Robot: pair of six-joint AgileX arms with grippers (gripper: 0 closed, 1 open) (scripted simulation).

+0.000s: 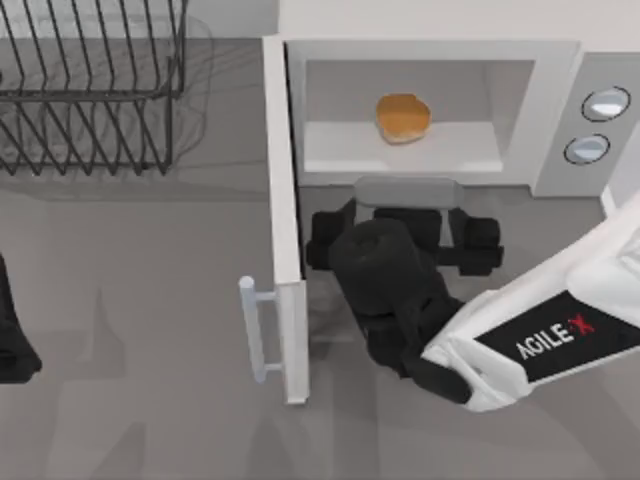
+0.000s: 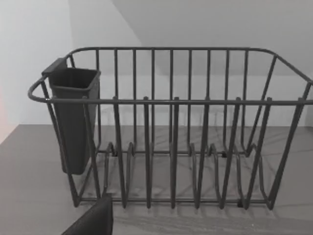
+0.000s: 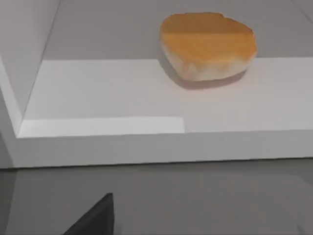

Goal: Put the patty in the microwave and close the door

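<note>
From above, we see the patty (image 1: pixel 403 118) lying on the pale floor of the microwave (image 1: pixel 520 60), near the middle of the cavity, touching nothing else. The door (image 1: pixel 284 230) stands swung wide open at the cavity's left edge, its edge toward the camera, with its bar handle (image 1: pixel 252 330) on the outer face pointing to the table's left. Our right gripper (image 1: pixel 405 225) sits just in front of the open cavity, apart from the patty and holding nothing; whether its fingers are spread or closed we cannot tell from here. On the grey side panel at the right are two round silvery buttons (image 1: pixel 595 125). Our left arm (image 1: pixel 12 330) is parked at the table's left edge, and a black wire rack (image 1: pixel 90 80) stands at the far left. In the left wrist view, we face that wire rack (image 2: pixel 171 127) with a dark cup (image 2: pixel 73 117) hung on one end. In the right wrist view, we look into the cavity, where the patty (image 3: pixel 208 46) rests flat on the white floor toward the back.
</note>
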